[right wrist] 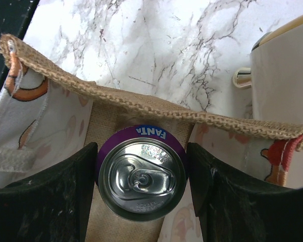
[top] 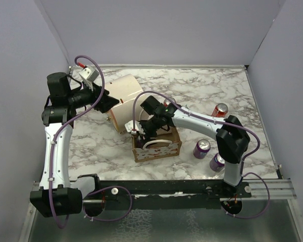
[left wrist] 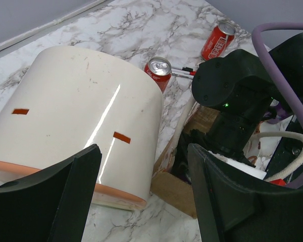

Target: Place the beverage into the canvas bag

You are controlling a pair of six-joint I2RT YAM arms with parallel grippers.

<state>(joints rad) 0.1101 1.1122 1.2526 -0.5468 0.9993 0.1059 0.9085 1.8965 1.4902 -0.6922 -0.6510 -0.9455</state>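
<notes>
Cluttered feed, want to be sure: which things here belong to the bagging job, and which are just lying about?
Job: purple Fanta can, right gripper holding it, canvas bag.
Lying about: cream cylinder, two red cans, two purple cans, pen.

Light: bright, even, from overhead | Shadows: soft, short on the marble table (top: 192, 91) | Glare: white streak down the cream cylinder (left wrist: 103, 126), glints on the can (right wrist: 141, 181) lid | Focus: crisp mid-frame, wrist views' lower corners murky black
</notes>
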